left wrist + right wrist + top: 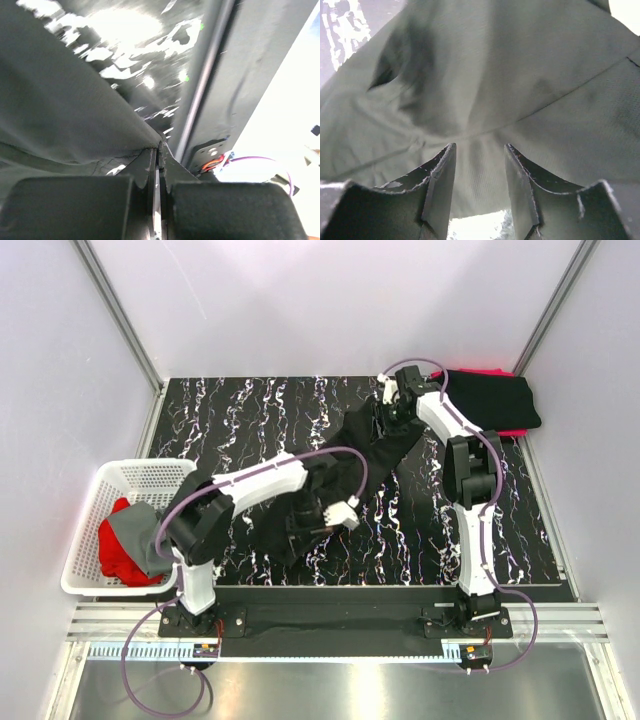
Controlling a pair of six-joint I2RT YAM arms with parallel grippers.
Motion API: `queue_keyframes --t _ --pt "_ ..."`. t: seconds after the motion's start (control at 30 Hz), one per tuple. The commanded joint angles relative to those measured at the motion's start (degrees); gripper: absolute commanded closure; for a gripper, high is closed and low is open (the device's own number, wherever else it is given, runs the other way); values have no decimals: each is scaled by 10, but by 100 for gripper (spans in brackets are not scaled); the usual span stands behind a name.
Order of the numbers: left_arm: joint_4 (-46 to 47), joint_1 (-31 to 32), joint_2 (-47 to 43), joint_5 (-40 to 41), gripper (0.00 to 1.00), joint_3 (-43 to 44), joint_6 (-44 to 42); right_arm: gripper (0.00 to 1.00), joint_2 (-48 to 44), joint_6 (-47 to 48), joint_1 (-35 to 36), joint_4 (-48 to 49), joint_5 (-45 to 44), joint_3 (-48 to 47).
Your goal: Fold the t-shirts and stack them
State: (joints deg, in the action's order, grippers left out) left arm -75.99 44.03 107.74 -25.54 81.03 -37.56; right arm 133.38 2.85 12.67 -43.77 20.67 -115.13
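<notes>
A black t-shirt (362, 445) lies stretched diagonally across the dark marbled table (250, 420), from the middle front toward the back right. My left gripper (305, 530) is at its near end, shut on an edge of the cloth; in the left wrist view (159, 150) the jaws are pressed together with the shirt (65, 110) running away from them. My right gripper (387, 423) is at the far end of the shirt. In the right wrist view (480, 150) its fingers stand apart, with the cloth (510, 60) lying between and beyond them.
A folded black shirt (495, 400) lies on a red one (515, 430) at the back right corner. A white slatted basket (85, 540) at the front left holds a red shirt (115, 545) and a grey shirt (150, 530). Walls enclose the table on three sides.
</notes>
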Motion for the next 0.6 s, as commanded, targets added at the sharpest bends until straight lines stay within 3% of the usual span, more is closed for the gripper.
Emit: queue_keyframes --t 0.0,0.23,0.57 --pt "-43 35 -6 -45 99 22 33 50 7 -51 2 5 13 -23" --pt "-29 83 3 -51 98 42 43 49 56 -82 6 17 10 -50" --pt "-42 110 96 -57 97 182 39 48 141 -122 30 22 37 -149"
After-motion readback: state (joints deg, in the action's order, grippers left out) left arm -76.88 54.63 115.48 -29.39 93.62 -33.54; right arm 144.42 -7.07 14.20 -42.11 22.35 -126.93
